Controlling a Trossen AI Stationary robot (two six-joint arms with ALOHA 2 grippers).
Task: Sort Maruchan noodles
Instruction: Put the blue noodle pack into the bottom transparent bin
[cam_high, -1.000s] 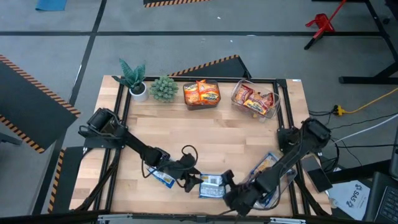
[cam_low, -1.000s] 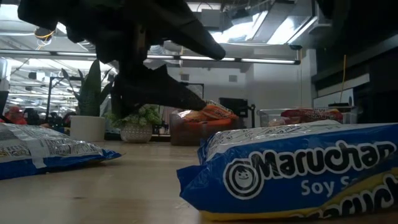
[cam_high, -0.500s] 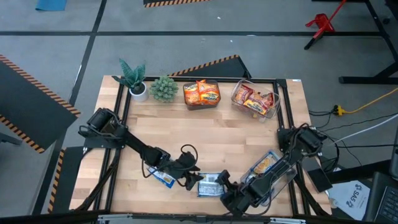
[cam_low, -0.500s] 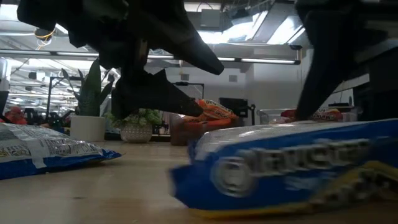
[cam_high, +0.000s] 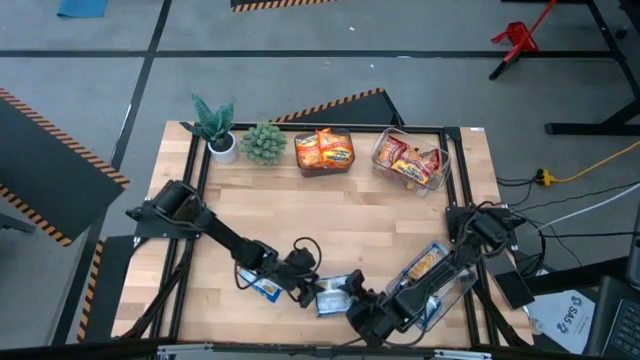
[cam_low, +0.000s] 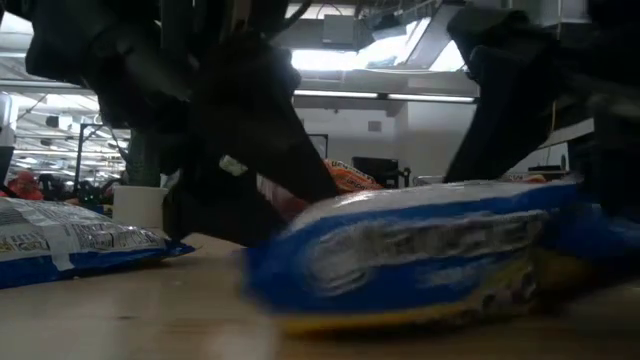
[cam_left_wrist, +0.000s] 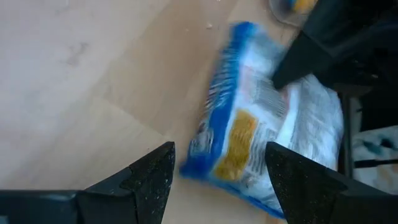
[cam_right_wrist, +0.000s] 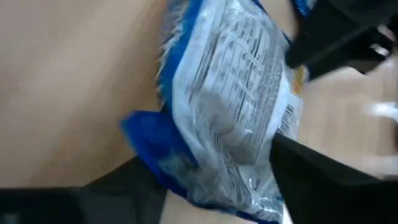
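Note:
A blue-and-white noodle packet (cam_high: 335, 293) lies flat near the table's near edge, between my two grippers. My right gripper (cam_high: 358, 303) is open at its right end, with the packet (cam_right_wrist: 230, 93) reaching in between the fingers. My left gripper (cam_high: 308, 290) is open just off the packet's left end (cam_left_wrist: 214, 149) and does not touch it. A second blue packet (cam_high: 262, 288) lies flat under the left arm and also shows in the low view (cam_low: 70, 245). Orange packets fill one far bin (cam_high: 324, 150), and red-brown ones fill the other (cam_high: 408, 160). My right gripper has its open fingers on either side of the blue packet's right end (cam_right_wrist: 186, 155), coming slanted down from the table's right. One finger (cam_right_wrist: 134, 180) meets the crumpled blue edge and the other finger (cam_right_wrist: 311, 168) lies against the opposite side. The packet rests on the table.
A clear bin (cam_high: 455, 285) holding blue packets (cam_high: 425, 262) stands at the right near corner, beside the right arm. Two small potted plants (cam_high: 215, 125) (cam_high: 263, 142) stand at the far left edge. Bare wood lies across the table's middle.
My right gripper has moved left along the near edge onto the blue packet. The packet has slid left toward my left gripper and slightly away from the near edge. The left arm has come down a little.

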